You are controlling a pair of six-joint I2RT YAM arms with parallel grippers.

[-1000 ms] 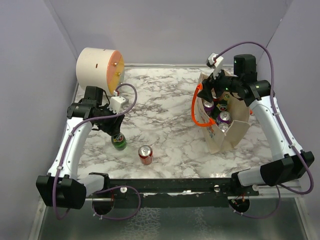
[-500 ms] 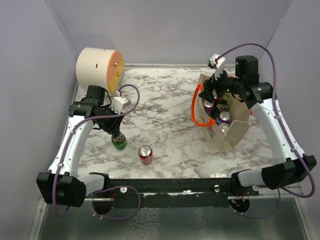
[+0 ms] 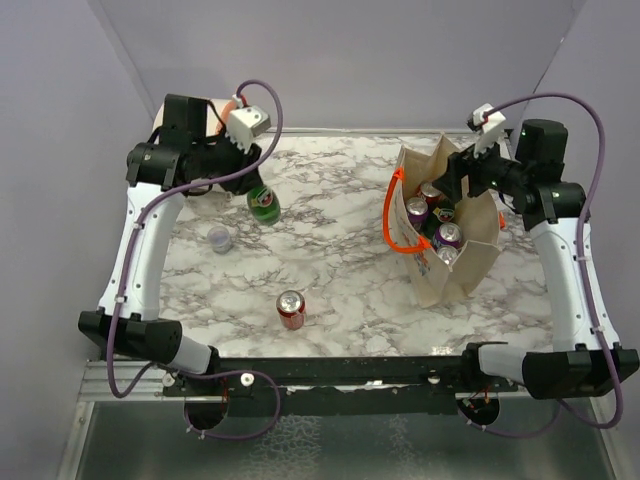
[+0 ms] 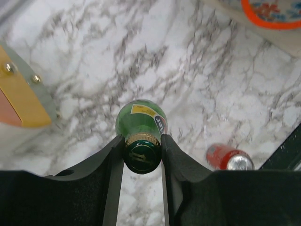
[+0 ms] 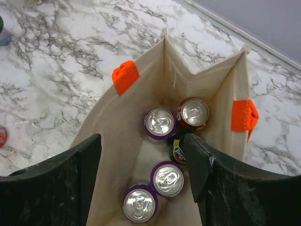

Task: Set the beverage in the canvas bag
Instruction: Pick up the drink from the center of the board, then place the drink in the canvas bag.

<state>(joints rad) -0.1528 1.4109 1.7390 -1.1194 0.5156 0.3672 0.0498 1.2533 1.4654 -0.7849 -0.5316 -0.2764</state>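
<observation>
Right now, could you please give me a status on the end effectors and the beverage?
Left end effector shut on neck of green bottle. Right end effector open over canvas bag. Bag holds several cans; red can stands on table.

The counter (image 3: pixel 330 250) is white marble veined in grey. The green bottle (image 4: pixel 141 117) carries a yellow patch on its label. A red can (image 3: pixel 290 309) stands alone. The canvas bag (image 3: pixel 470 270) is beige with bright orange handles (image 3: pixel 390 215); inside sit purple cans (image 5: pixel 159 123).

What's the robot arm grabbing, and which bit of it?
The left gripper grips the green bottle by its neck, right at the cap. The right gripper stands open, holding nothing.
</observation>
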